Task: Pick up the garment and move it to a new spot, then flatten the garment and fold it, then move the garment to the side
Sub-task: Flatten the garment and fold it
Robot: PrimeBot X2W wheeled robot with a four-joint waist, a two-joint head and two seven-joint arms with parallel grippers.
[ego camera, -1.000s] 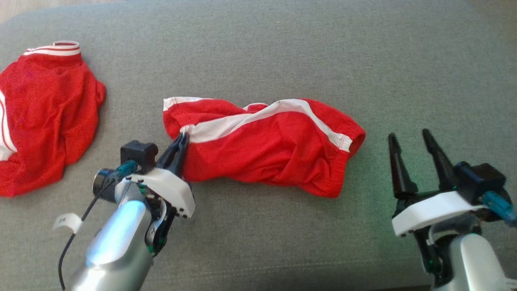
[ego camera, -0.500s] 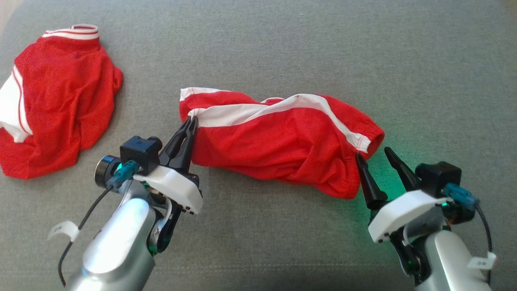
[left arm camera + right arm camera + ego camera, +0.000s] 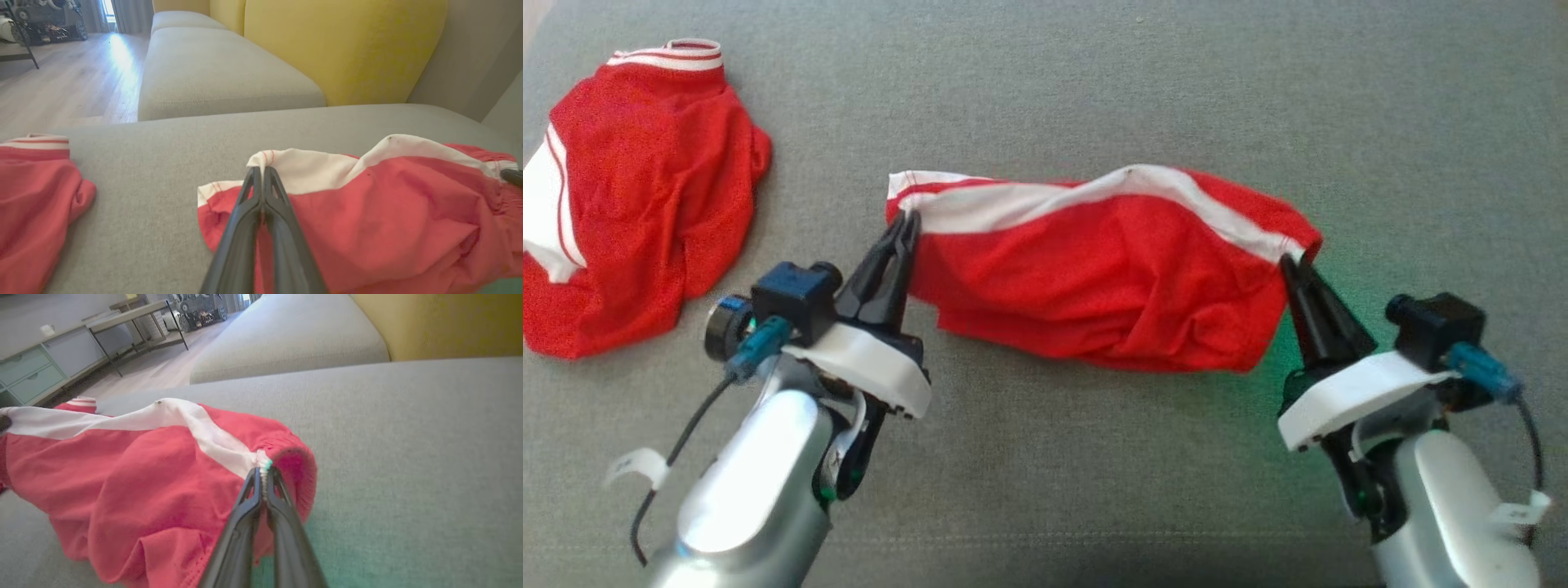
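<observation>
With the right jaws, now pinches the elastic hem at the 3 o'clock end of the crumpled red mesh shorts with a white side stripe (image 3: 1094,278), just where the stripe runs out. Shows narrow there, tip pressed to tip on the cloth, in the right wrist view. Stood wide apart a second ago, clear of the fabric, off toward 4 o'clock.

With the left jaws, keeps the same narrow pinch on the white-edged corner at the 9 o'clock end.

So holds the shorts by both ends at once. Draws them longer and straighter between the two grips than a second ago, with the striped upper edge taut and the red belly sagging onto the grey fabric sofa seat (image 3: 1143,90) near the middle of the head view.

Leaves the second red garment with striped white-and-red trim (image 3: 637,180) untouched at 10 o'clock, well apart.

Looks, as a judgement, ready for the lift and carry to a new spot, with flattening and folding not yet begun. Calls for raising both ends together under even tension, lest the thin pinch at the hem slip.
</observation>
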